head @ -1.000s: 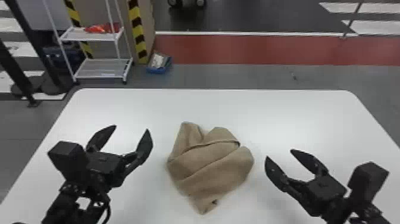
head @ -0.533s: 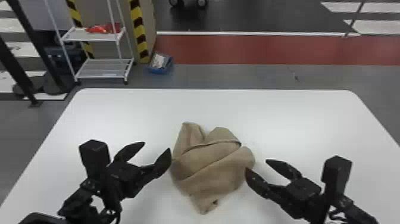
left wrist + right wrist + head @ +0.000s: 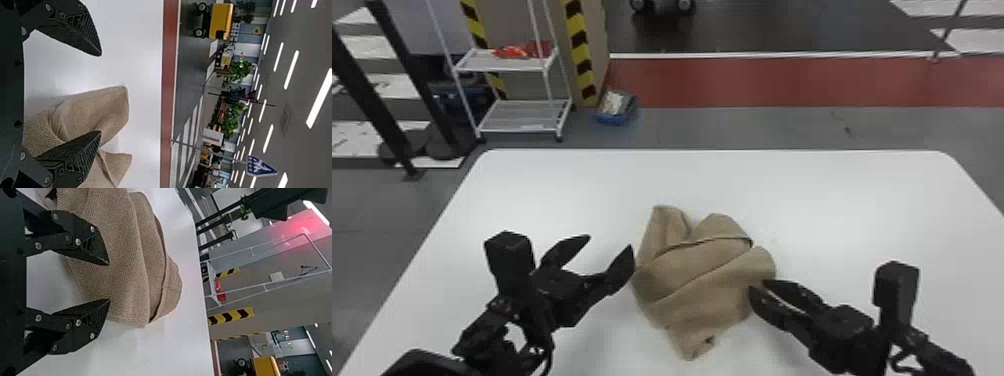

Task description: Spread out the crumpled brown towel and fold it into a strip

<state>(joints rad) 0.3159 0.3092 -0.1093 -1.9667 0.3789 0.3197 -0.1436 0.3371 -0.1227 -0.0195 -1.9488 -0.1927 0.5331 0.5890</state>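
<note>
The brown towel (image 3: 702, 280) lies crumpled in overlapping folds at the middle of the table. My left gripper (image 3: 609, 241) stands open at the towel's left side, one fingertip close to its edge. At the towel's right edge is my right gripper (image 3: 757, 286), its fingers a small distance apart. In the left wrist view the left gripper (image 3: 101, 94) is wide apart, with one finger over the towel (image 3: 94, 113). The right wrist view has the right gripper (image 3: 109, 282) open, the towel (image 3: 121, 246) beyond its fingers; whether they touch it I cannot tell.
The white table (image 3: 807, 195) extends around the towel, its far edge running across behind it. Beyond stand a white shelf rack (image 3: 522, 117) at the left and a blue box (image 3: 616, 107) on the floor.
Both grippers have moved inward to the towel, the left from the left and the right from the right. The right gripper's fingers look closer together. The towel looks unchanged.
</note>
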